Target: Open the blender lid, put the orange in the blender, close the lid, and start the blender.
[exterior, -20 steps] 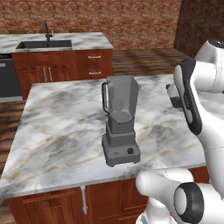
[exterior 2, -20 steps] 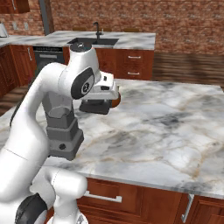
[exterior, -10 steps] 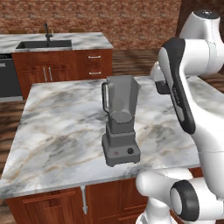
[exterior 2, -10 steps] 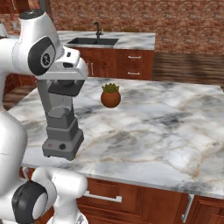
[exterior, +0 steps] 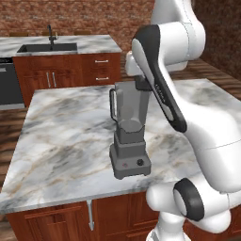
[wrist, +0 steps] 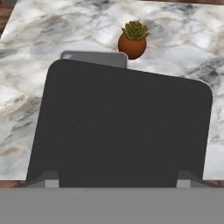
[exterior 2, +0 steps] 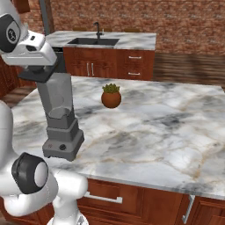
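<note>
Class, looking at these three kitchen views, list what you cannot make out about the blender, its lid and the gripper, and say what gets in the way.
- Blender lid: whether seated or lifted off; in the left base view the arm covers the blender's top.
- Gripper fingers: whether they touch the lid; hand view's bottom edge cuts them off.
- Inside the jar: hidden by the lid, hand view.
- Potted plant: leaf detail too small, right base view.

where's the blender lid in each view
Left base view: the blender lid is at the jar's upper right, mostly hidden behind the arm.
Right base view: upper left, a dark slab under the white hand.
Hand view: the big dark panel across the middle.
Shared landmark: the potted plant, seen in the right base and hand views.
</note>
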